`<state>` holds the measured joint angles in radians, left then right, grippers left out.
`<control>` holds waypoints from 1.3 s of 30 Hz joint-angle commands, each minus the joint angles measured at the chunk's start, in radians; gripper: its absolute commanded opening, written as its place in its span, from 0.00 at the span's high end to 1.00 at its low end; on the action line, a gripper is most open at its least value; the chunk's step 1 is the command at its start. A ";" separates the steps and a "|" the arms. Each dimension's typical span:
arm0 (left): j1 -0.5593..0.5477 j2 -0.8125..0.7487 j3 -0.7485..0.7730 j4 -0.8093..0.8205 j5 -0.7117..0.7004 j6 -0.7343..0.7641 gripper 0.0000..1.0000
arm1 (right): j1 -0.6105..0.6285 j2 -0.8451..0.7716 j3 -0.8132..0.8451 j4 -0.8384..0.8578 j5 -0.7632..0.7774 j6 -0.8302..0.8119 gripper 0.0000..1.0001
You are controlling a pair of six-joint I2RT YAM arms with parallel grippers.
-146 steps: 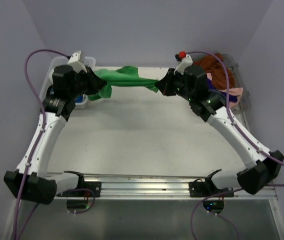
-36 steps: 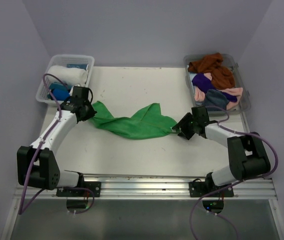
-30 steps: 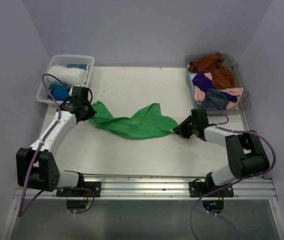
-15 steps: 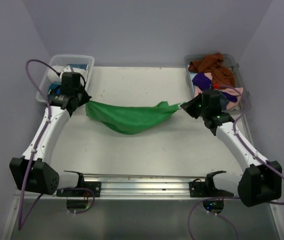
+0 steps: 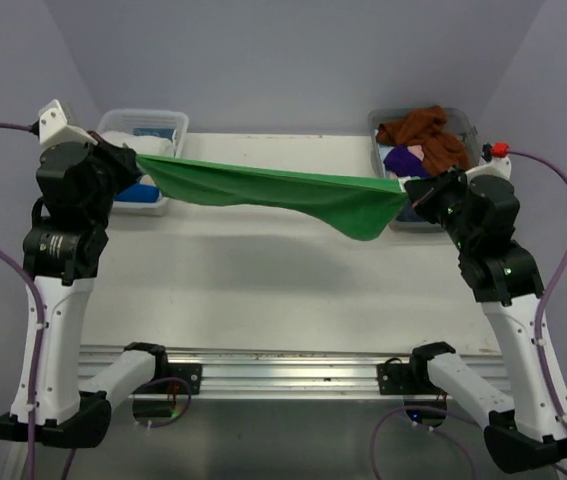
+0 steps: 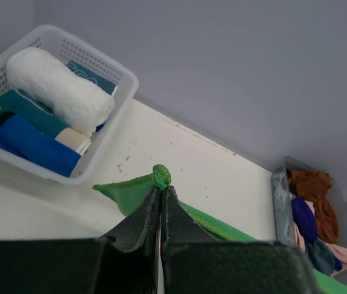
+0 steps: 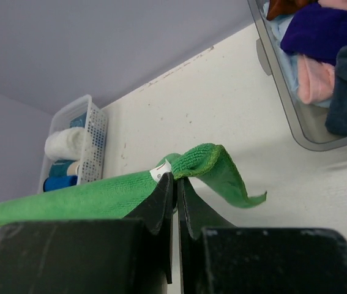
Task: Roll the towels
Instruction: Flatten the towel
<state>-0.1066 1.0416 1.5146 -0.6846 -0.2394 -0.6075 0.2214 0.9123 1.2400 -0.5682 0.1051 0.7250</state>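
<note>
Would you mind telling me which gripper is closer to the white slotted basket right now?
Left. The left gripper holds the green towel right beside the basket; the right gripper grips its other end across the table, by the clear tub.

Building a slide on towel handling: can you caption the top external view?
Left pincer and right pincer hold the green towel stretched above the table.

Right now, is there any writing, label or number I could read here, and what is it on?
Nothing reads clearly.
White print on the blue card in the white basket: too blurred.
White mark on the teal item there: perhaps "A".
White tag on the green towel: too small.
</note>
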 commanded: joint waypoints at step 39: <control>0.008 0.225 -0.505 0.210 0.017 0.032 1.00 | -0.007 0.336 -0.231 0.192 0.056 -0.176 1.00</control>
<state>-0.1047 1.2449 0.9333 -0.5877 -0.1516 -0.5880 0.2211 1.1751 0.9398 -0.5472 0.0956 0.5873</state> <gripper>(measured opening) 0.012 0.020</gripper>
